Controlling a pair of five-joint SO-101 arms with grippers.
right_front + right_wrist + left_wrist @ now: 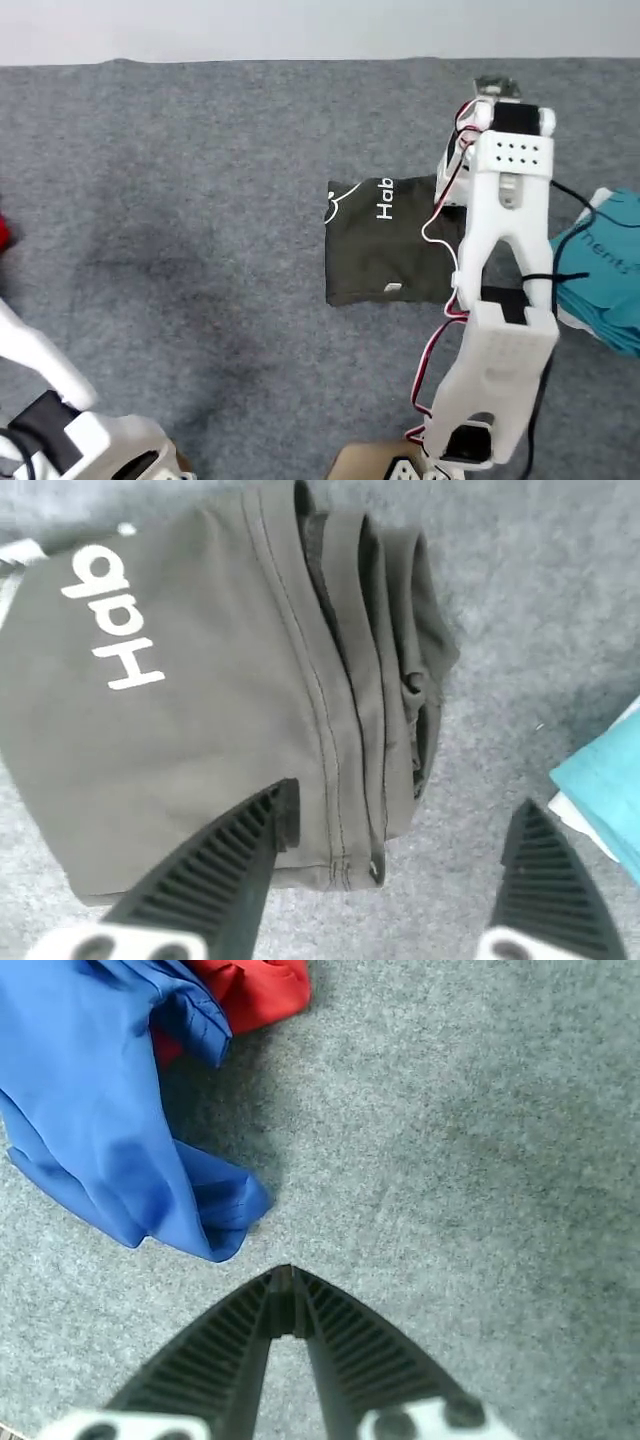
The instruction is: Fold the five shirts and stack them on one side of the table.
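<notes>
A folded dark olive shirt (pixel 385 245) with white lettering lies on the grey table, right of centre. My right gripper (pixel 400 850) hangs open over the shirt's (pixel 210 700) layered edge, one finger (pixel 225 860) above the cloth and the other off to its side. A folded teal shirt (pixel 605 265) sits at the right edge, and its corner (pixel 600 790) shows beside the right gripper. The right arm (pixel 500 300) covers part of the olive shirt. My left gripper (pixel 290 1305) is shut and empty above bare table, close to a crumpled blue shirt (pixel 110 1110) and a red shirt (pixel 250 995).
The grey felt table (pixel 200 200) stretches wide across the middle and left. The left arm's white base (pixel 70 425) stands at the front left corner. A sliver of red cloth (pixel 4 232) shows at the left edge.
</notes>
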